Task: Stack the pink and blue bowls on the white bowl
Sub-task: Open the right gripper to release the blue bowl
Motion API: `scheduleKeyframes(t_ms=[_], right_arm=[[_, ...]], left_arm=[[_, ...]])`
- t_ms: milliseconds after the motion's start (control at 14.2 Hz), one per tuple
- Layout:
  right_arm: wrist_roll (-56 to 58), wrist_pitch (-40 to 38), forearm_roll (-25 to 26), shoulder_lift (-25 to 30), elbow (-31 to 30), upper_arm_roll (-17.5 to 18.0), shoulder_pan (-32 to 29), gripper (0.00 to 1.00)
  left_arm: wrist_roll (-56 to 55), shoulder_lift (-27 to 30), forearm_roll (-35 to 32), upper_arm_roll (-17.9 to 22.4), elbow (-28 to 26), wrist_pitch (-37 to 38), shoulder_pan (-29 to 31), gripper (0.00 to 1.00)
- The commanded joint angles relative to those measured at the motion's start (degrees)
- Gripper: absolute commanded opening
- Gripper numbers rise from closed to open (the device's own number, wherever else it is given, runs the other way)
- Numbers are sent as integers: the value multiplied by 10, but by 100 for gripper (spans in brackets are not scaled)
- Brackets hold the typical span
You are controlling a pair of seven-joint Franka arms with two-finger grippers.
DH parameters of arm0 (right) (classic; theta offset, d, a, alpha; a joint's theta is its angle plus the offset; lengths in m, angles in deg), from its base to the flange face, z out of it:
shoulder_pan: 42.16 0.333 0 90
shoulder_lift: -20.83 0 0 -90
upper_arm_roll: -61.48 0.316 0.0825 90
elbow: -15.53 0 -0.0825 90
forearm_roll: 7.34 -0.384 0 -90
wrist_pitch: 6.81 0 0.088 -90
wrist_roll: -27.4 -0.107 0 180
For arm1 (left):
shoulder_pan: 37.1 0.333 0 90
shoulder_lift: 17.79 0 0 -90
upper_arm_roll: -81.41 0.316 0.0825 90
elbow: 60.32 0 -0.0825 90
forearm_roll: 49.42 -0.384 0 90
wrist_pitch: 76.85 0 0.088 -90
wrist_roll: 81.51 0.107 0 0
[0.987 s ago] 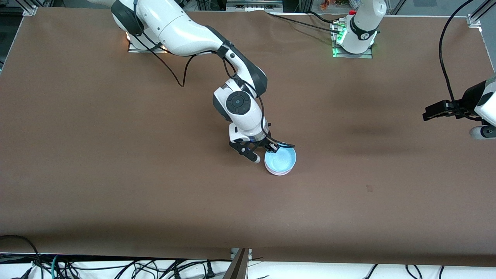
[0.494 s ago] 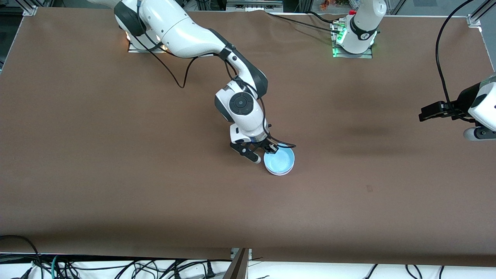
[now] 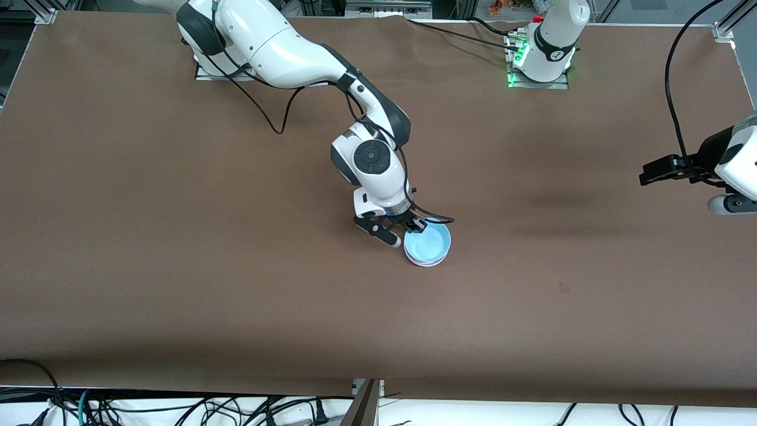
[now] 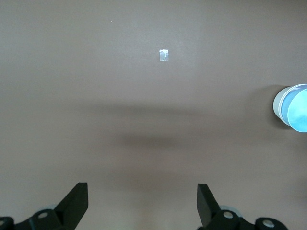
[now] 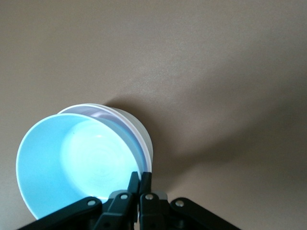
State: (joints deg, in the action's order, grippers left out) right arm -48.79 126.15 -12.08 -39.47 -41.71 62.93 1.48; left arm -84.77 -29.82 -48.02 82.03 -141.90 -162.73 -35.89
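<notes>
blue bowl (image 3: 428, 244) nested in the stack, rim pinched by right gripper (image 3: 408, 227); left gripper (image 4: 139, 203) wide.

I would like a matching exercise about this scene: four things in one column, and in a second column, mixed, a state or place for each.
Things:
1. blue bowl
2. white bowl
3. right pincer
4. left pincer

States or places:
A. open, high over bare table at the left arm's end, waiting
B. bottom of the stack, on the table
C. top of the stack, its rim pinched
D. shut on a bowl's rim, near the table's middle

Pairs: 1-C, 2-B, 3-D, 4-A
</notes>
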Motion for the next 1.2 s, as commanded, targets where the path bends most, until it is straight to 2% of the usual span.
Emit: scheduleKeyframes(t_ms=[0,353,423,494,564,705,846,987,1128], right_arm=[[-4,2,14,-14,24,-6,6,0],[-4,-4,11,-8,25,-5,-3,38],[-4,-7,11,-7,25,-6,-3,50],[-4,-15,11,-2,25,-7,-8,66],[-2,-17,11,4,25,-7,-14,100],[15,-20,11,27,27,-4,-35,100],[106,-51,13,58,26,-6,-56,100],[200,-136,11,71,27,-7,-78,100],[241,-211,11,121,26,-6,-107,100]], left_arm=[[8,-10,-5,0,18,11,1,100],[9,-10,-5,0,18,11,2,100],[8,-10,-5,0,18,10,2,100],[8,-10,-5,0,18,10,2,100],[9,-10,-5,0,18,10,2,100],[8,-12,-5,0,23,9,0,100],[7,-18,-4,0,29,9,-2,100],[7,-18,-5,0,32,9,-4,100],[7,-18,-4,0,32,9,-4,100]])
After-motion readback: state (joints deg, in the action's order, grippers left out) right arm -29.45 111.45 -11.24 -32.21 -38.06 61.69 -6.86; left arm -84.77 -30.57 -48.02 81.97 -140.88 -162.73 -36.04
